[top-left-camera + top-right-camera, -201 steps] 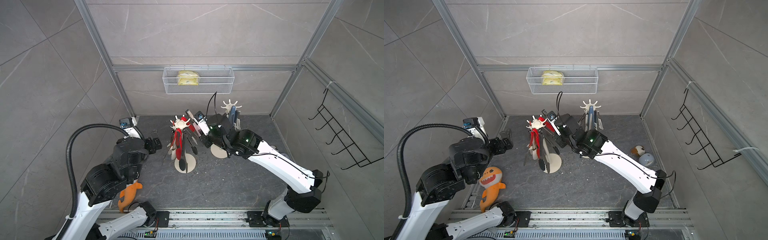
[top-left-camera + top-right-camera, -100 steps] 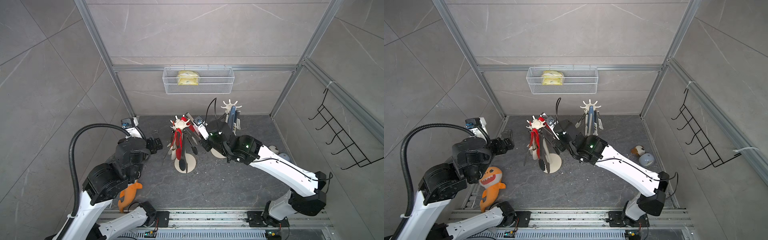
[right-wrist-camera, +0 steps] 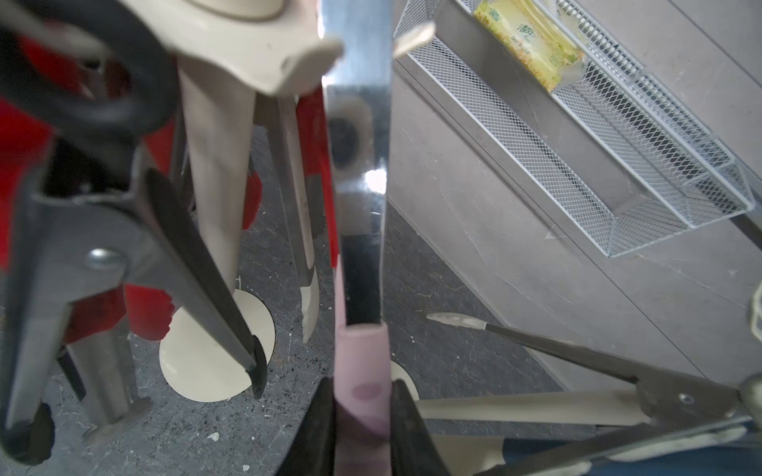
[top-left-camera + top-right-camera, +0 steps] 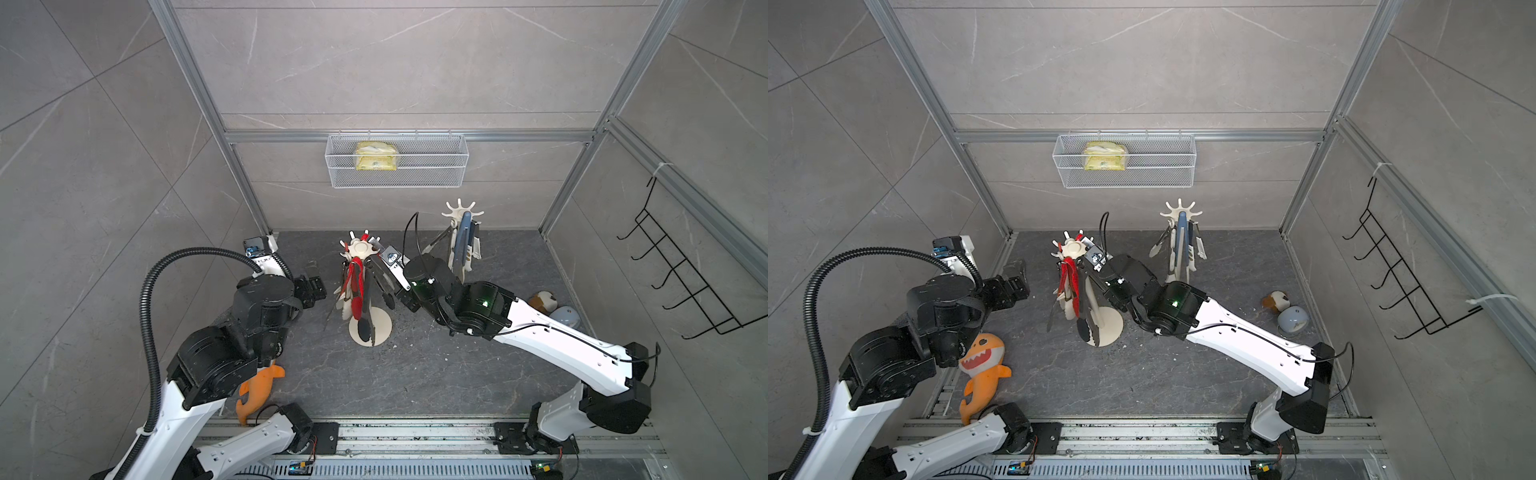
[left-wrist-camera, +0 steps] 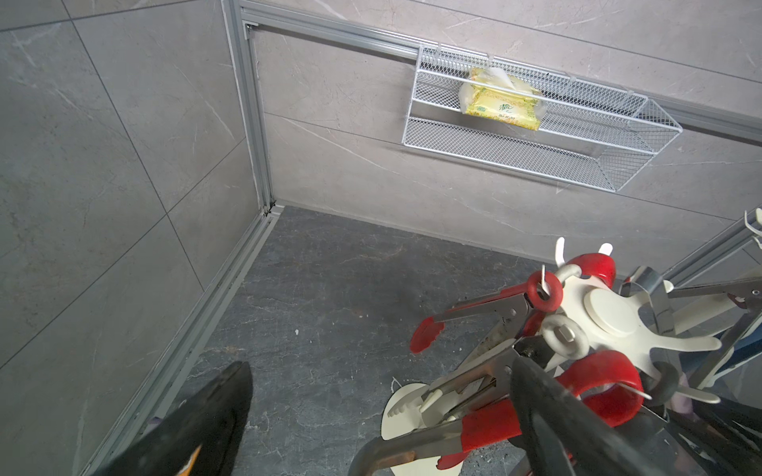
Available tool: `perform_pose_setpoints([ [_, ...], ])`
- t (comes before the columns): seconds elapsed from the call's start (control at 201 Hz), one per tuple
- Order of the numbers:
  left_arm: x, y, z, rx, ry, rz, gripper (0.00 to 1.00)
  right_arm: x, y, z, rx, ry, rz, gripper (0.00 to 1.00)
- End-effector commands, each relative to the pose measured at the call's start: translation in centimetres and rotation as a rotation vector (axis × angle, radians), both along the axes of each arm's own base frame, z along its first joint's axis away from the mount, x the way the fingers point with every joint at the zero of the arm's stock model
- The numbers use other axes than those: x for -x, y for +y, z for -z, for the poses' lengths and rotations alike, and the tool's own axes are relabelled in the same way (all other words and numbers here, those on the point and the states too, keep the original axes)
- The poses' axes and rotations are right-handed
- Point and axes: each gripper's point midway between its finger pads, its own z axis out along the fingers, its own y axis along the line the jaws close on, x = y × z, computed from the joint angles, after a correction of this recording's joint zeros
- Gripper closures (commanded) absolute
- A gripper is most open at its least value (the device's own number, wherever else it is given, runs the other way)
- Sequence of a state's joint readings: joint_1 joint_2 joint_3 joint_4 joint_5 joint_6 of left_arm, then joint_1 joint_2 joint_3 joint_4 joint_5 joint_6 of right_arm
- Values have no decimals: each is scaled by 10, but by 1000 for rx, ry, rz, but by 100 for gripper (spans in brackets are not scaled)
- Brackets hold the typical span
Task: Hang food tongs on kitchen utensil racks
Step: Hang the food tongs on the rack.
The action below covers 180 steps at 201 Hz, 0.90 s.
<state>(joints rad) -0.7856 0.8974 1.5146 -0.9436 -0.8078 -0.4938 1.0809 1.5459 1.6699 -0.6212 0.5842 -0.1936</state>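
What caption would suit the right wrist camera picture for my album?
Right gripper clamps pink-tipped steel tongs at a cream rack hung with red tongs.

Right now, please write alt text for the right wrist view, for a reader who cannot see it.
The right gripper has its jaws shut on pink-tipped steel tongs, which reach up beside a prong of the cream utensil rack. Red tongs and black-tipped tongs hang from that rack, and a white wire basket with a yellow packet sits on the wall.

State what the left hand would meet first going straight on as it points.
Probably the red tongs hanging on the cream rack; the open left hand points toward them, depth unclear.
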Motion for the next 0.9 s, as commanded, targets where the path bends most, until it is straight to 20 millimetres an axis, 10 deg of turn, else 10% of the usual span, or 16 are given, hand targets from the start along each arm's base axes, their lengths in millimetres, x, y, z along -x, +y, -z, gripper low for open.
perform_pose_setpoints([
  [0.0,1,1,-3,19,-11,-4,1,5,-3,-14,-26,-42,-6,92],
  [0.707,-12,9,39,5,104,-87,1,32,-8,-27,-191,12,-110,2],
  [0.891,-24,22,68,87,174,-111,1,48,-20,-36,-279,83,-173,0],
])
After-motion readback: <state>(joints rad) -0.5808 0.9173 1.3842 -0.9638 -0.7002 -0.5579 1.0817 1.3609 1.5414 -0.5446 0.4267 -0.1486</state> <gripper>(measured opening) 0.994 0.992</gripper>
